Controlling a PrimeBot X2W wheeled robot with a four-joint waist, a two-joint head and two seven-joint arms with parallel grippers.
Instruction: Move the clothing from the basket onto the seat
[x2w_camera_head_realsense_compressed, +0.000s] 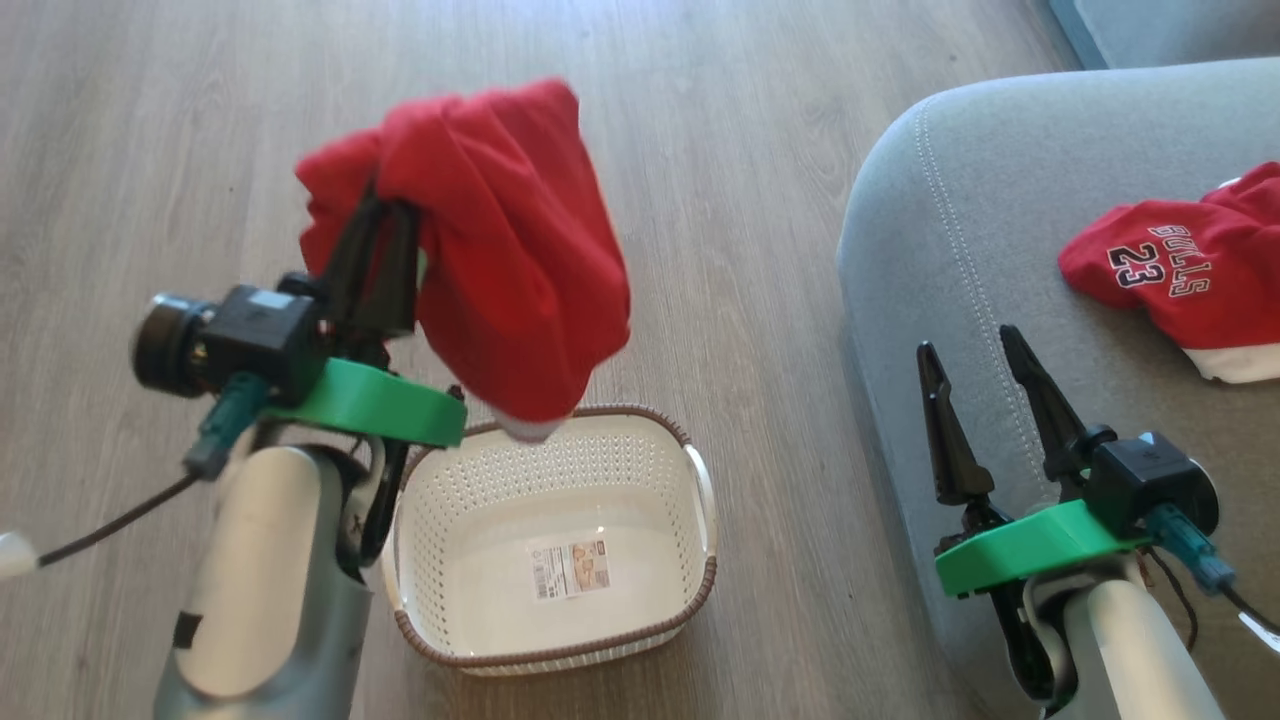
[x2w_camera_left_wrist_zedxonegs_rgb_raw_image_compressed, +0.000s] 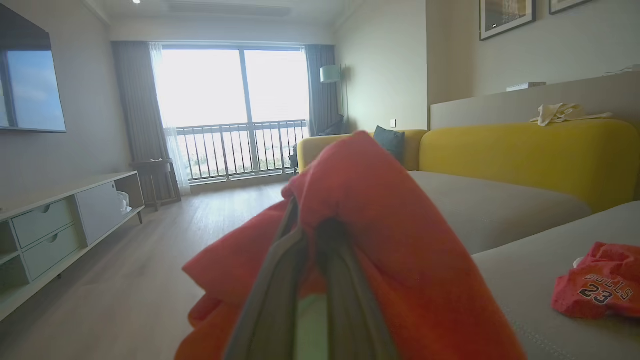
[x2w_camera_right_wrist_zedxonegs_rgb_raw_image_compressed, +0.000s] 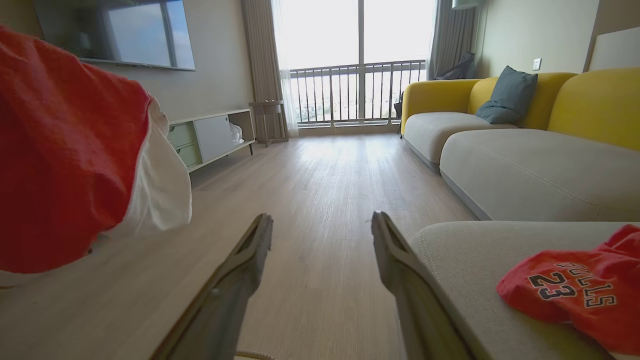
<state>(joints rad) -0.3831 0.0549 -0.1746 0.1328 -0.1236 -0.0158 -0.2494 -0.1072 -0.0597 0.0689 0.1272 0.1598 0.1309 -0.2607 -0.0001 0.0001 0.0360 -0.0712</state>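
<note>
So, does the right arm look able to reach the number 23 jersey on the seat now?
Probably yes: the right gripper is open and empty over the edge of the seat, and the jersey lies just beyond it with nothing between.

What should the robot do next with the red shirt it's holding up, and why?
Probably carry it to the robot's right, over the seat. The left fingers are shut on the red garment, which hangs above the basket, whose floor shows just a label. The number 23 jersey already lies on the seat.
</note>
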